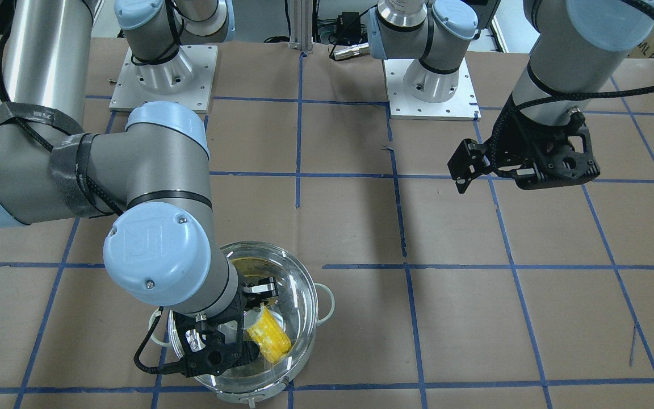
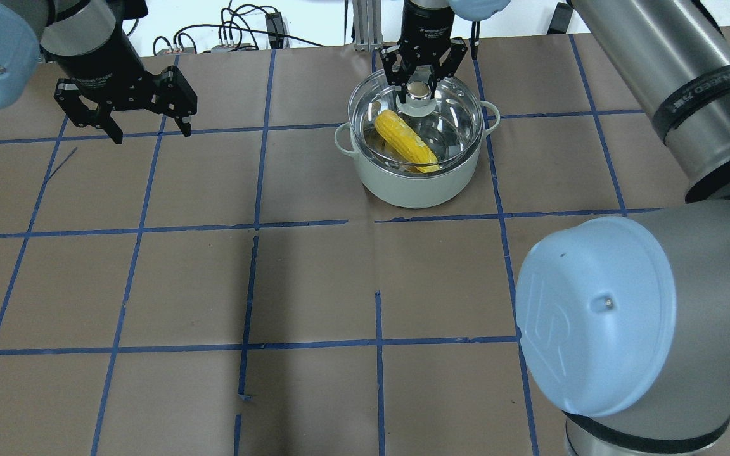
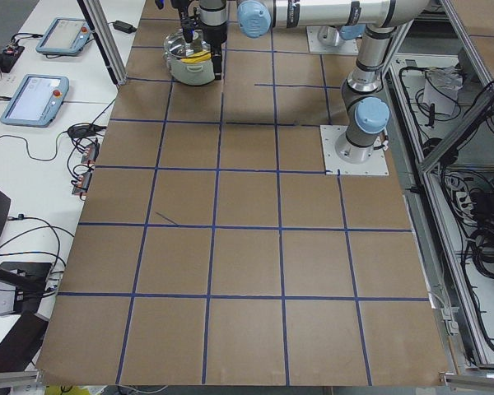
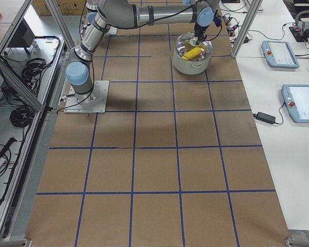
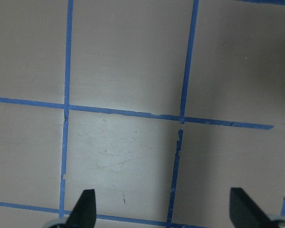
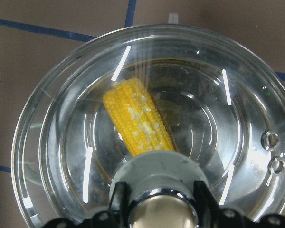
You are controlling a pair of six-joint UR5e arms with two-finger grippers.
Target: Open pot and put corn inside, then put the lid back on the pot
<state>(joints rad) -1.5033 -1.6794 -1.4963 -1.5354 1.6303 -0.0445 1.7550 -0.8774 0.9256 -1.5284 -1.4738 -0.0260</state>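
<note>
The steel pot (image 2: 416,190) stands at the table's far middle, with the yellow corn (image 2: 406,142) lying inside it. The clear glass lid (image 2: 460,114) covers the pot's mouth. My right gripper (image 2: 419,88) reaches straight down and is shut on the lid's centre knob (image 6: 161,209). In the right wrist view the corn (image 6: 137,118) shows through the lid (image 6: 218,118). The front-facing view shows the lid (image 1: 298,295), the corn (image 1: 270,338) and a pot handle (image 1: 330,304). My left gripper (image 2: 149,133) hangs open and empty above the table, far left of the pot.
Brown paper with blue tape grid lines covers the table (image 2: 314,285). The left wrist view shows only bare paper between the open fingertips (image 5: 85,206). Tablets (image 4: 280,54) and cables lie on the white bench beyond the pot. The arm bases (image 1: 162,79) stand at the robot's edge.
</note>
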